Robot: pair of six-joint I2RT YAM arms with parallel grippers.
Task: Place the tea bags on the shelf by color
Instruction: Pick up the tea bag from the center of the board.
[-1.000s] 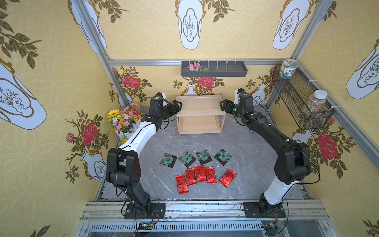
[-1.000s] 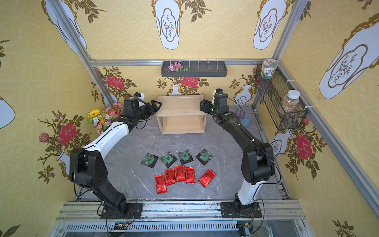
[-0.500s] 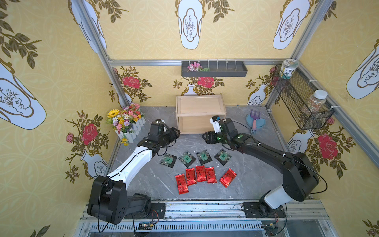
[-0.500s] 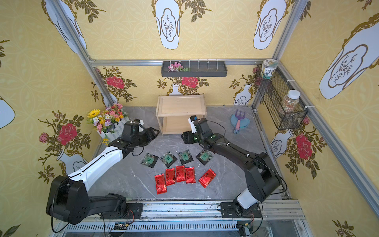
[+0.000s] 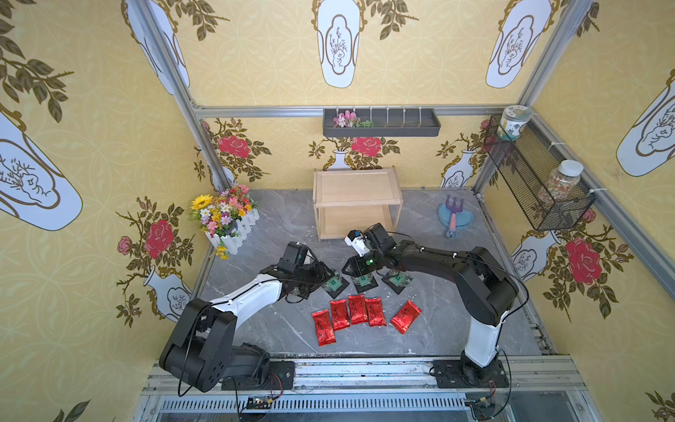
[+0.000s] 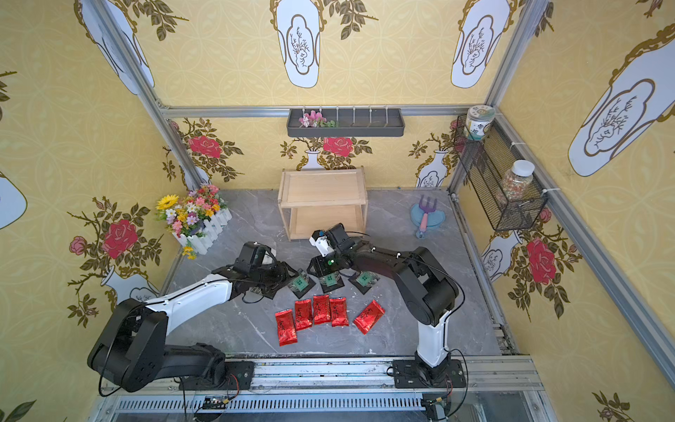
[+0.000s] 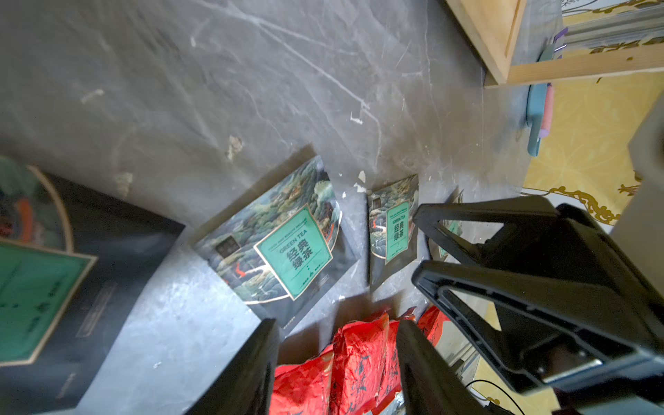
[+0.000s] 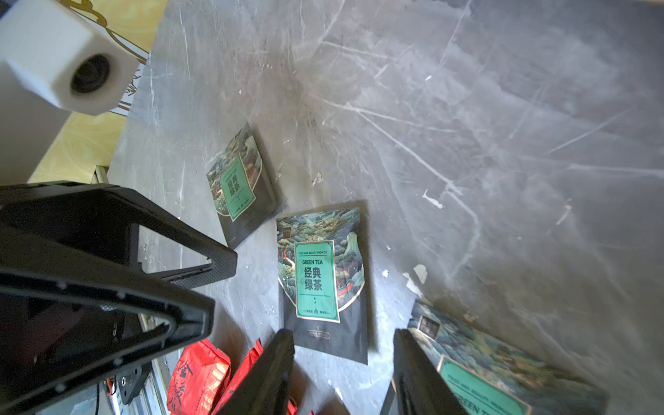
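Observation:
Black tea bags with green labels (image 5: 334, 283) (image 6: 330, 280) lie in a row mid-table; the leftmost is mostly hidden under my left arm. Several red tea bags (image 5: 357, 308) (image 6: 321, 308) lie just in front of them. The wooden shelf (image 5: 356, 190) (image 6: 323, 190) stands at the back with nothing on either tier. My left gripper (image 5: 327, 274) (image 7: 337, 330) hovers open over the row's left end, with red tea bags (image 7: 359, 359) below its gap. My right gripper (image 5: 357, 272) (image 8: 343, 337) is open, low over a black tea bag (image 8: 323, 280). The two grippers are close together.
A flower box (image 5: 228, 219) stands at the back left. A blue dish with a purple rake (image 5: 454, 219) lies at the back right. A dark grey wall tray (image 5: 381, 124) and a wire mesh basket (image 5: 537, 182) holding jars hang on the walls.
Both arms have swung from the shelf's two sides forward and down to the row of black tea bags. No tea bag has moved.

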